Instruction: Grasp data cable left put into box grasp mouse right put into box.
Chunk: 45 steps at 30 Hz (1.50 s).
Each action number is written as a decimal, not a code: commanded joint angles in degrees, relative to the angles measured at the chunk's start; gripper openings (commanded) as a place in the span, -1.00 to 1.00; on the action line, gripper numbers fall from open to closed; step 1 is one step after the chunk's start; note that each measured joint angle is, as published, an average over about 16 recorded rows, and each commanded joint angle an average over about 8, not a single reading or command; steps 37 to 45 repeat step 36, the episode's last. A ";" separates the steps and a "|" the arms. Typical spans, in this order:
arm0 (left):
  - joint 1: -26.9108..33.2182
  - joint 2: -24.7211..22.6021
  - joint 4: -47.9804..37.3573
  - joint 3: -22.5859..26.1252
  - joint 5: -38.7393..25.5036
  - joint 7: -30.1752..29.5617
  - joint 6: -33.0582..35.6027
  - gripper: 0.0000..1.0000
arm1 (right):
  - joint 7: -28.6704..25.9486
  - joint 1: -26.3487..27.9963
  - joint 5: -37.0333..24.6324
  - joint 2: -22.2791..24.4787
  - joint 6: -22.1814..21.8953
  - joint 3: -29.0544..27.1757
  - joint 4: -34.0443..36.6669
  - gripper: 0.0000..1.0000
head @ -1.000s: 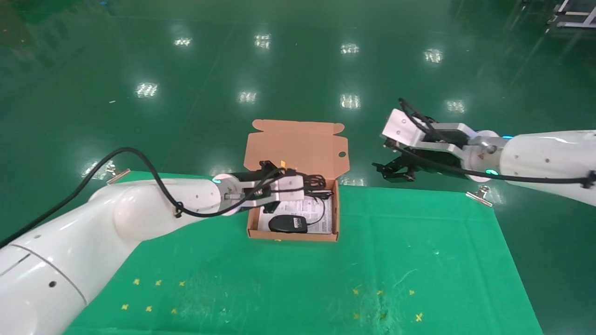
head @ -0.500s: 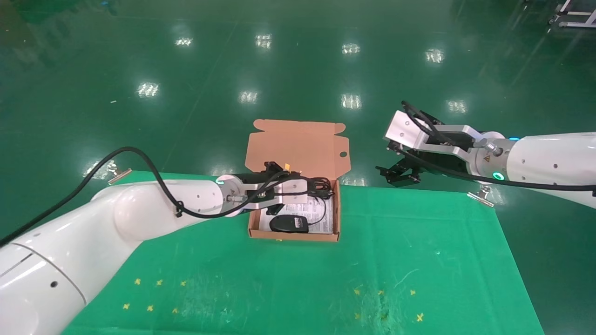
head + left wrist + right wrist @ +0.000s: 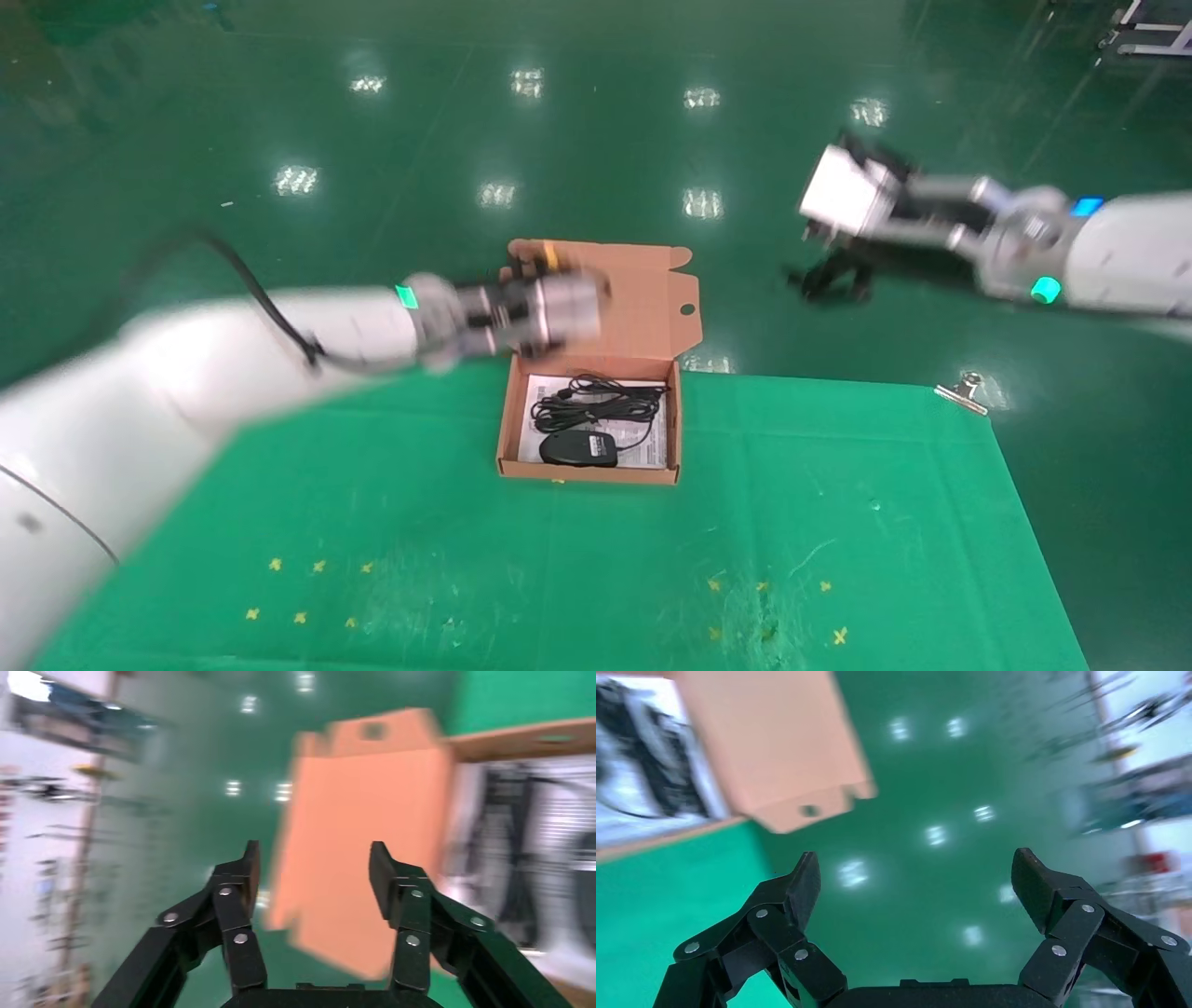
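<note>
Cable point(image 3: 599, 396) and mouse point(image 3: 577, 448) both lie in the box point(image 3: 590, 472), cable at 12 o'clock of the mouse. Left hand point(image 3: 314, 874) spread, empty, by the lid; right hand point(image 3: 916, 885) spread, empty, off the worktop point(image 3: 792, 522) at 2 o'clock of the box.

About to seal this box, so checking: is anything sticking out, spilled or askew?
Nothing stands out. The data cable and mouse both lie inside the box on a printed sheet; the lid stands open. Both grippers, left and right, are open, empty and clear.
</note>
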<state>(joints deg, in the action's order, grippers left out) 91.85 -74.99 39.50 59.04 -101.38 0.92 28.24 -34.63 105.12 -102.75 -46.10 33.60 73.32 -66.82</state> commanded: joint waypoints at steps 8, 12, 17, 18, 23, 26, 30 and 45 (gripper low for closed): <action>3.32 2.85 0.94 -2.89 2.06 -0.40 -0.26 1.00 | 1.97 2.60 -0.30 1.22 3.68 -1.88 -1.59 1.00; 1.36 5.01 2.87 -5.23 5.41 -1.06 3.11 1.00 | 3.24 -0.07 3.24 1.78 6.47 -5.08 -1.89 1.00; -1.55 8.23 5.74 -8.70 10.39 -2.03 8.11 1.00 | 5.13 -4.05 8.52 2.63 10.65 -9.86 -2.33 1.00; -2.14 8.87 6.32 -9.41 11.39 -2.23 9.12 1.00 | 5.51 -4.85 9.58 2.81 11.49 -10.82 -2.42 1.00; -5.08 12.12 9.22 -12.92 16.42 -3.21 14.16 1.00 | 7.41 -8.87 14.90 3.66 15.70 -15.65 -2.87 1.00; -6.82 14.04 10.93 -14.99 19.39 -3.80 17.15 1.00 | 8.54 -11.25 18.06 4.17 18.19 -18.50 -3.14 1.00; -9.14 16.61 13.23 -17.77 23.37 -4.58 21.15 1.00 | 10.05 -14.43 22.27 4.85 21.53 -22.32 -3.50 1.00; -11.73 19.47 15.78 -20.86 27.79 -5.45 25.59 1.00 | 11.73 -17.96 26.96 5.61 25.24 -26.57 -3.89 1.00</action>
